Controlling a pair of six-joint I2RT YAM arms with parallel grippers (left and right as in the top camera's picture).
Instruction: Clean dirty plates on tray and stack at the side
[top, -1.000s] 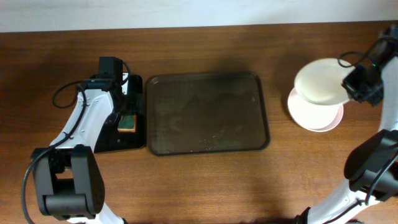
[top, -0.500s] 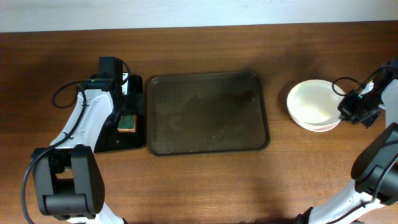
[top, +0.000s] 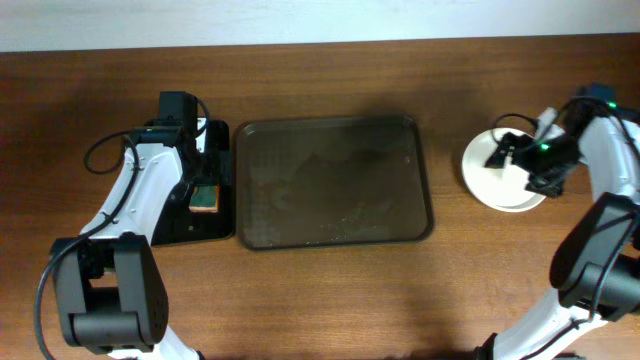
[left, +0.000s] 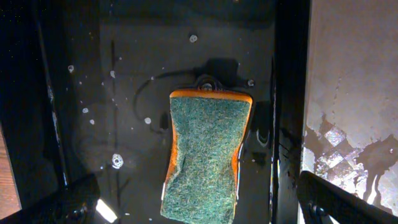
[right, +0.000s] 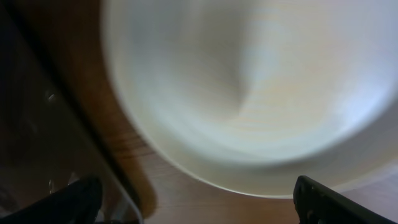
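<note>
Plate released: the right gripper (top: 512, 158), fingers now spread wide, hovers over the stacked plates (top: 480, 182) at the bare tray's (top: 330, 124) 3 o'clock; stacking appears finished.

the left arm (top: 140, 200) reaches forward, left gripper (left: 199, 205) facing down, fingers wide apart. the right arm (top: 612, 165) bends inward, right gripper (right: 199, 202) spread too.

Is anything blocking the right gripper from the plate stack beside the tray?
Nothing visible does. The right gripper hangs open directly over the plate stack, and its wrist view shows blurred white plate, some table and the dark tray's edge.
</note>
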